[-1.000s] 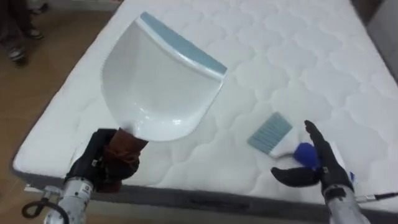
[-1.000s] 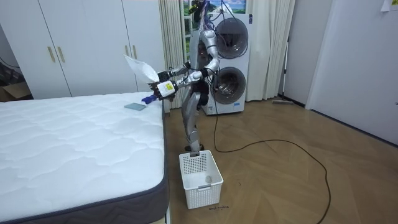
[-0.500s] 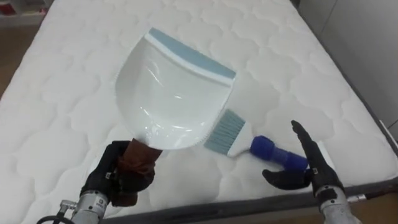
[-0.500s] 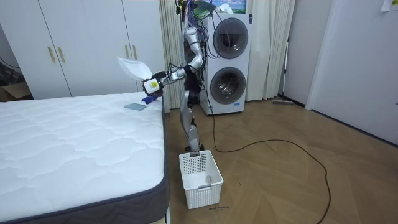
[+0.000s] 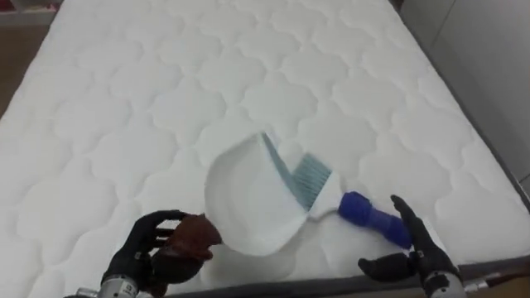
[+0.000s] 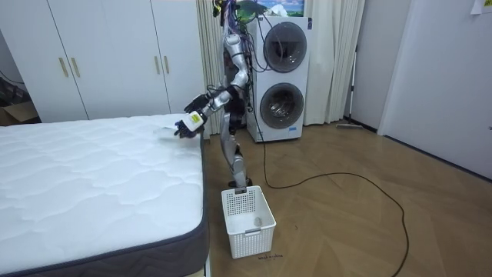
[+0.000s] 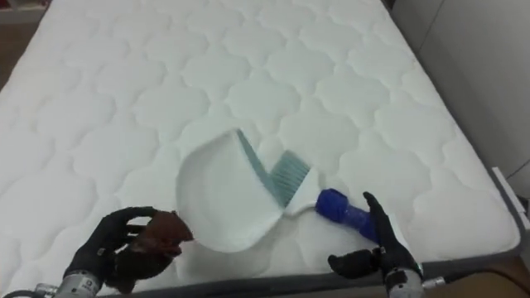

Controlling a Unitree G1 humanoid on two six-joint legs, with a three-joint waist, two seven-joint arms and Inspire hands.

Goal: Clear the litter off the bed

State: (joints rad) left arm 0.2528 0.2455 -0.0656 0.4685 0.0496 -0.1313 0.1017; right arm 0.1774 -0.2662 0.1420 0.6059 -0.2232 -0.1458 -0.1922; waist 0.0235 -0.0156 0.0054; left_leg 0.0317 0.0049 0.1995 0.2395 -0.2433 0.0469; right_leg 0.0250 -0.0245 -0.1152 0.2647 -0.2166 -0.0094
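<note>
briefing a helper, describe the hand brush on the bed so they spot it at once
On the white quilted mattress, look near the edge closest to the robot, just right of the white dustpan. The hand brush lies there, teal bristles at the dustpan's lip; its deep blue handle sets it apart.

White mattress [image 5: 124, 99], quilted all over in scalloped stitching, grey along its edge. The dustpan [image 5: 248, 207] is white, with a pale blue lip and a reddish-brown handle. Brush [image 5: 348, 207]: deep blue grip, white neck, light blue bristles. Left hand [image 5: 145, 252] and right hand [image 5: 414, 252], both black. White lattice basket [image 6: 250, 242] on the honey-brown wood floor [image 6: 346, 231].
</note>
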